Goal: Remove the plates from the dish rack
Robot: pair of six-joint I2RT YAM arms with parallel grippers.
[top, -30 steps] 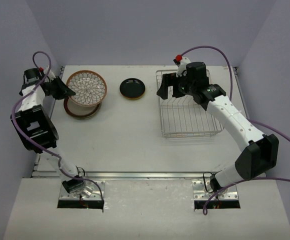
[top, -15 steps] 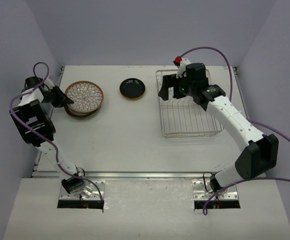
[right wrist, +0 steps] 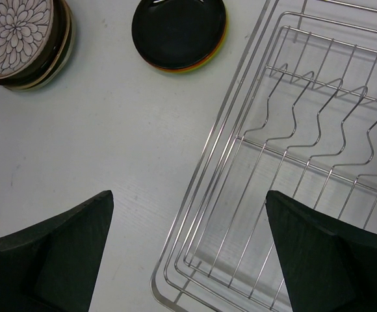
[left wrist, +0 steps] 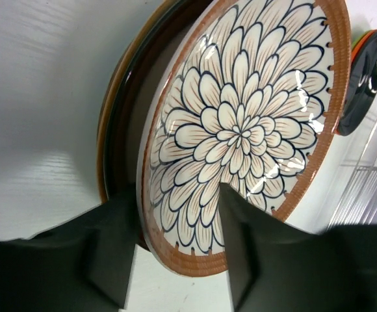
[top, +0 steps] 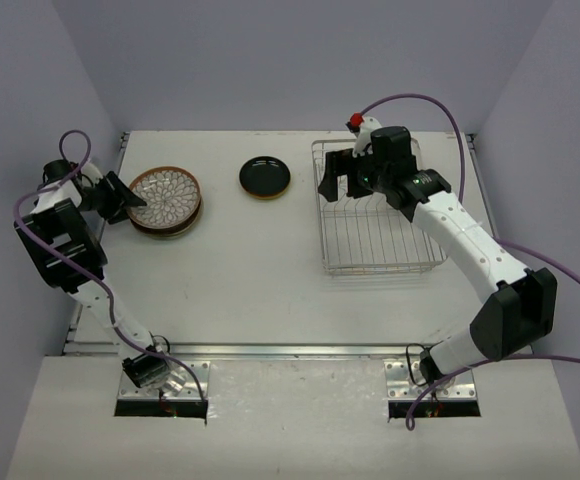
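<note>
1. I am looking at the dish rack (top: 380, 240). I am seeing a brown-rimmed plate in the part that shows. My right arm is hiding its far end.
2. The flower plate (top: 165, 192) is lying on top of the stack (top: 155, 229) at the left of the table (top: 260, 290). The black plate (top: 265, 177) is sitting between the stack and the rack.
3. My left gripper (left wrist: 175, 221) is standing with its fingers apart around the flower plate's rim. It is not squeezing it, I think.
4. My right gripper (right wrist: 188, 227) is hanging wide open over the rack, holding nothing.
5. I am guessing the job is almost done. Unloading the plate in the rack is still left.
</note>
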